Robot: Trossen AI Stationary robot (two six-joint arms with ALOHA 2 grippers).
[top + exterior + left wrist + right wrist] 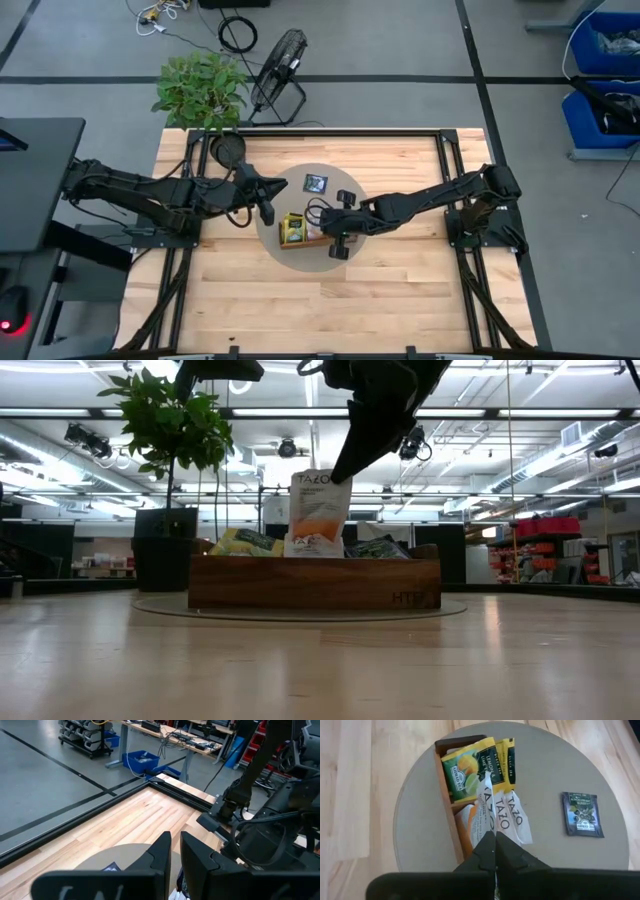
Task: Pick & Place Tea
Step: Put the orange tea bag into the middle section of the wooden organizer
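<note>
Right wrist view: right gripper [495, 840] pinched shut on top edge of white Tazo packet [506, 817], packet hanging upright over middle compartment of wooden tray [445, 805]. Lemon-lime packets [467, 772] fill neighbouring compartment. Dark blue packet [581, 814] lies apart on round mat [555, 765]. Left gripper [266, 208] hovers beside tray, fingers nearly closed, empty. Risks: thin edge grip may slip; packet may snag divider or stay propped upright on release.
</note>
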